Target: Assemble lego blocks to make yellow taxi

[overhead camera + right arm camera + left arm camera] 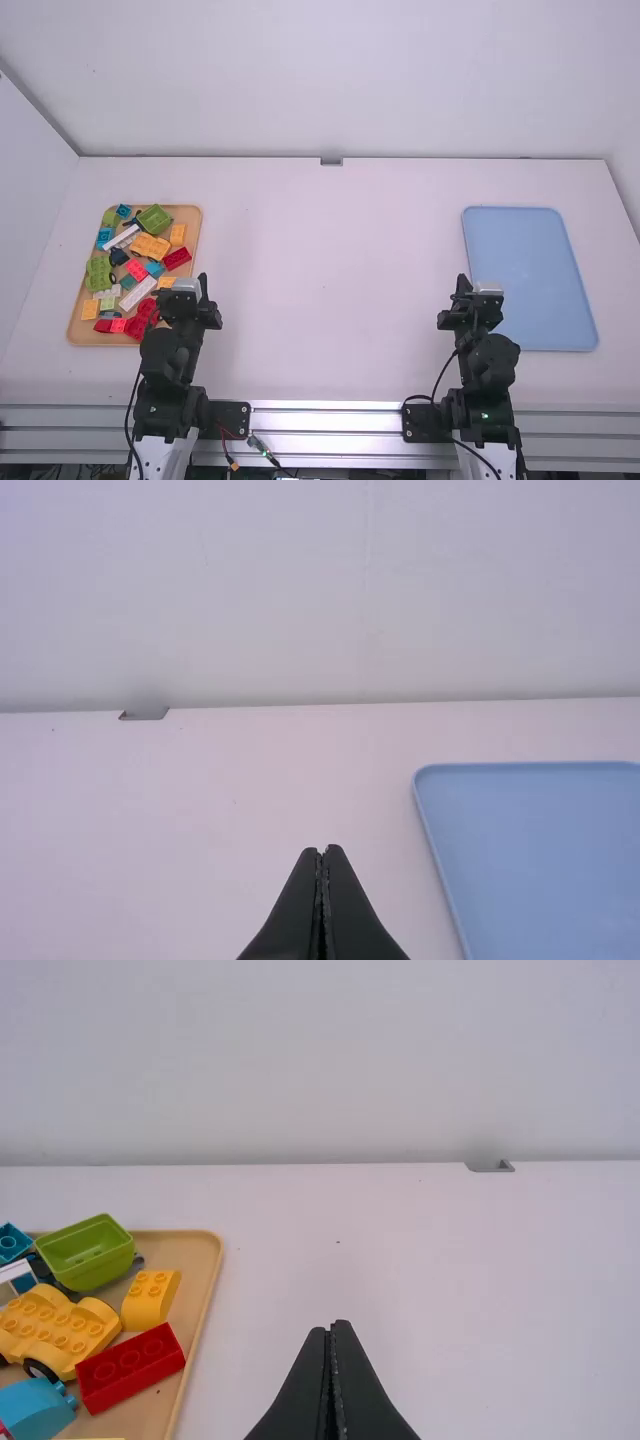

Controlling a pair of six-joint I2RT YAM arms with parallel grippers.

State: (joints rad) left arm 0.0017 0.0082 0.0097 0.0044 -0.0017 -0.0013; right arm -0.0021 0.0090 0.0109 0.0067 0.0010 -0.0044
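"Where's the yellow for the taxi?"

"In the wooden-coloured tray [196, 1270], at the left of the bench [330, 300]. There's a yellow wheeled base [62, 1332], rounded at the fenders and studded on top, with a black wheel [40, 1370] showing under its side."

"Any more yellow?"

"A yellow block [146, 1302] close by, with round studs and a sloping side. They're separate pieces."

"What else is in with them?"

"Quite a jumble. A long red block [130, 1365] lies near the base, then a hollow green piece [88, 1250] like a little tub, a curved blue piece [35, 1408] and a long white piece [138, 293]. More red, green and blue ones are heaped around."

"And the other tray?"

"The blue tray [530, 270] is over at the right, flat and bare, with rounded corners."

"How are the hands?"

"Both narrow. The left hand [203, 284] is just beside the block tray, its tips together. The right hand [462, 283] is near the blue tray, closed the same way."
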